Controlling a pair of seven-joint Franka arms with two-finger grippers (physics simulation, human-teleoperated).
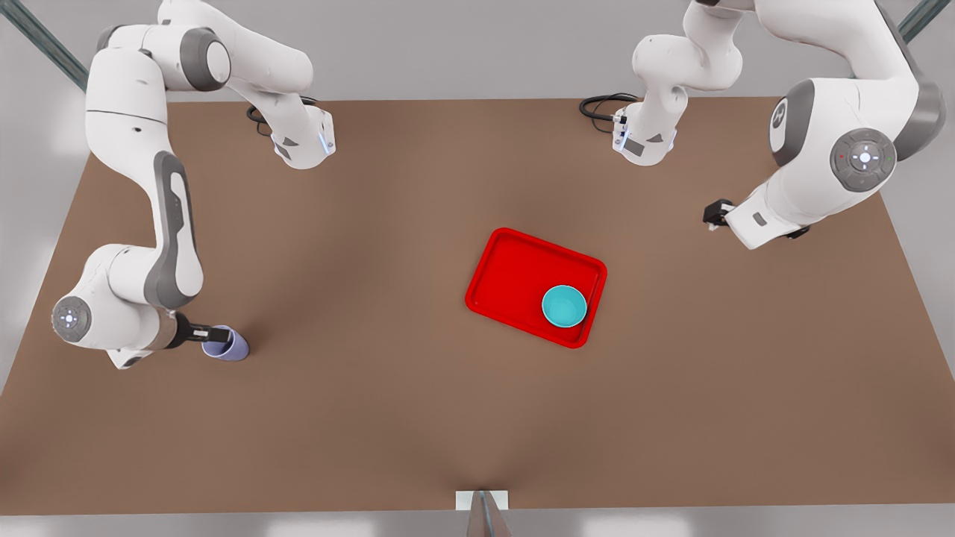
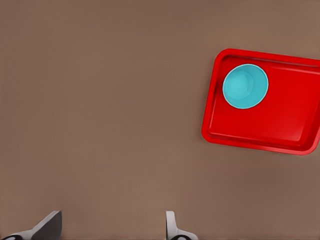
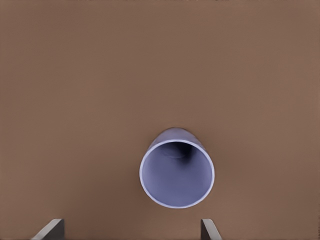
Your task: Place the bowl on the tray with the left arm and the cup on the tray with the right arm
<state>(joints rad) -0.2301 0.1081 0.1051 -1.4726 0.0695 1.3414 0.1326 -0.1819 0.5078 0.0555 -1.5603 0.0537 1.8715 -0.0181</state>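
The small round teal bowl (image 1: 564, 306) sits inside the flat bright red rectangular tray (image 1: 515, 268), in the tray corner nearest the worktop's front edge and the front view's right; the left wrist view shows the bowl (image 2: 245, 86) against the raised rim of the tray (image 2: 280, 122). The tray lies slightly askew, just right of the centre of the plain matte brown worktop (image 1: 373, 418). The pale lavender tapered cup (image 1: 226, 344) stands upright near the worktop's left edge in the front view, well apart from the tray. The right gripper (image 1: 213, 333) is at the cup, its fingers (image 3: 50, 229) spread apart with the open mouth of the cup (image 3: 177, 173) in front of them. The left gripper (image 1: 715, 215) hangs above the worktop's right side, fingers (image 2: 47, 227) apart and empty. Pale grey floor surrounds the worktop; metal struts cross the upper corners. No writing or labels can be read.
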